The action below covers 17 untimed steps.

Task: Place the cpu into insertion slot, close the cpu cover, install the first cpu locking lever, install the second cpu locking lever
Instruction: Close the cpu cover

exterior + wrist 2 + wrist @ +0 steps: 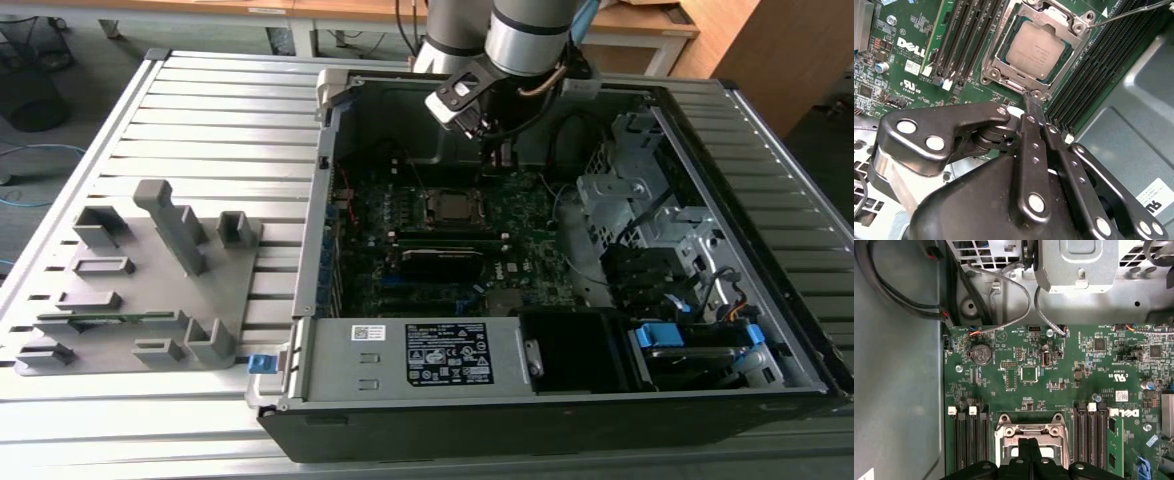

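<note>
Gripper (1032,100) is pinched closed, fingers together with nothing visible between them, tips in the air above the edge of the insertion slot (430,206), not touching the frame there as far as i can tell. Biggest thing around the slot is the open computer case (310,250), then the green motherboard (1054,365) it sits on, with long black memory slots (961,40) on both sides of it. cpu cover (995,55) lies flat over the slot, cpu (1035,49) sits inside showing through the cut-out, and a thin wire lever (1124,14) sticks out from the slot's far corner
</note>
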Motion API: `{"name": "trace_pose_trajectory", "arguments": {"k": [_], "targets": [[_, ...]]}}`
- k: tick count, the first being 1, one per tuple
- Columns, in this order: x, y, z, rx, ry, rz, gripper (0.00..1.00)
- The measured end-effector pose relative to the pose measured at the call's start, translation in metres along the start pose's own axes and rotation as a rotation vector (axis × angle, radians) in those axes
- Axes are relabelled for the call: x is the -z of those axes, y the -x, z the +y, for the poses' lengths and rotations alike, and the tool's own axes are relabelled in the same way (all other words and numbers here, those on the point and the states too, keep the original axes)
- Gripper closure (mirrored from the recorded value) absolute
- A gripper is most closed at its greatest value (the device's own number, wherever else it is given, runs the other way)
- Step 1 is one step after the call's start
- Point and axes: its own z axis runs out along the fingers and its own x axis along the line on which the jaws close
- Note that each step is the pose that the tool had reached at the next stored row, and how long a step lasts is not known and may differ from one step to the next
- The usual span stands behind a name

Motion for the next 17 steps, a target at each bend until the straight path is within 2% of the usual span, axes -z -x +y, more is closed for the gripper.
{"name": "trace_pose_trajectory", "arguments": {"k": [3,7,12,17], "targets": [[-0.0002,0.0000,-0.0001,0.007,-0.0007,0.0000,0.89],[-0.0010,0.0000,-0.0005,0.052,-0.0005,-0.0007,0.89],[-0.0015,0.0000,-0.0010,0.123,-0.0002,-0.0018,0.89],[-0.0017,0.0000,-0.0010,0.214,0.0003,-0.0030,0.89]]}}
